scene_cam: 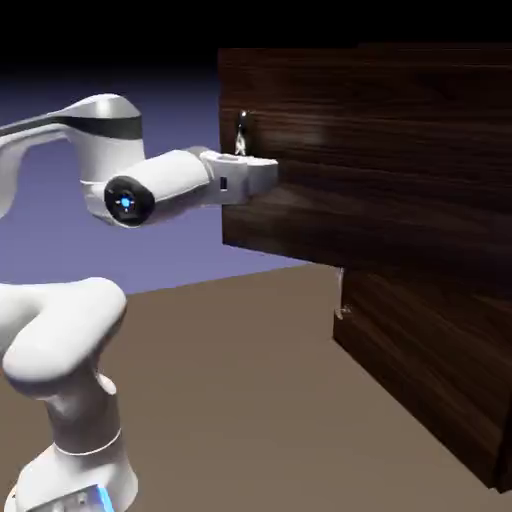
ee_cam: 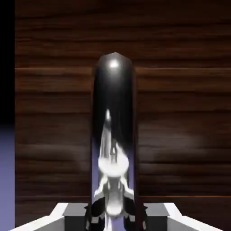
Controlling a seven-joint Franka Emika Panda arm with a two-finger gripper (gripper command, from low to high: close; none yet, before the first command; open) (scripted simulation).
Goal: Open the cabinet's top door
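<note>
Brown tabletop carries one cabinet (scene_cam: 420, 300) with two doors; the top door (scene_cam: 380, 150) stands swung out, and one gripper (scene_cam: 262, 172) is open around its silver handle (ee_cam: 113, 131).

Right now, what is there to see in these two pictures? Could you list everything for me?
cabinet: one, dark walnut wood grain, fills the right of the exterior view, taller than the arm.
top door: one, dark wood grain, upper panel; its near edge stands out past the lower panel, so it looks swung partly open.
top door handle: one, shiny silver bar, upright at the door's edge, large in the middle of the hand view.
lower door: one, dark wood grain, below the top door.
lower handle: one, small, silver, at the lower door's edge.
table: one, brown, under the arm and cabinet.
backdrop: blue-violet, behind the arm.
robot arm: one, white, rising from the lower left.
end effector: one, white and grey, at the top handle, which shows between its tips.
</note>
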